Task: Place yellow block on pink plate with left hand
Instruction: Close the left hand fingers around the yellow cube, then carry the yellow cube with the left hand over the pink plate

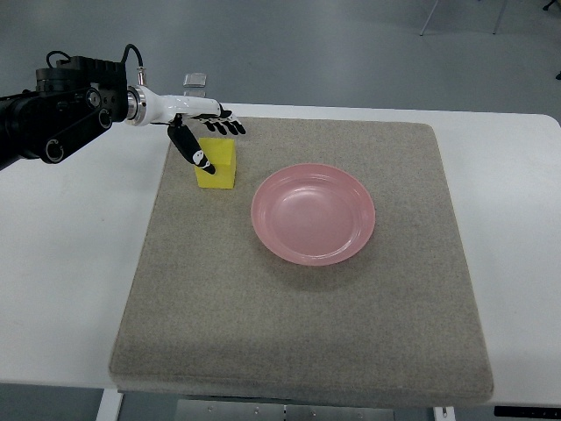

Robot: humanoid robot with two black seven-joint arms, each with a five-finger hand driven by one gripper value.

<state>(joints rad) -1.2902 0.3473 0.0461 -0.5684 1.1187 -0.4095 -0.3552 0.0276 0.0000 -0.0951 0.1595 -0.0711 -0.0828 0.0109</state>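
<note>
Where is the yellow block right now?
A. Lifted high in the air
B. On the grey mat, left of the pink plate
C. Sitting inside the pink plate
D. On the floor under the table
B: the yellow block rests on the grey mat, apart from the pink plate, which has nothing in it, with the left hand right at the block.

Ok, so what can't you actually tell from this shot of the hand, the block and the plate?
- Top view: whether the left hand touches the yellow block; its thumb overlaps the block's near-left edge and hides the contact.
- Top view: the small clear object behind the hand is too small to identify.
- Right hand: outside the picture.
- The pink plate looks empty; nothing hidden there.
</note>
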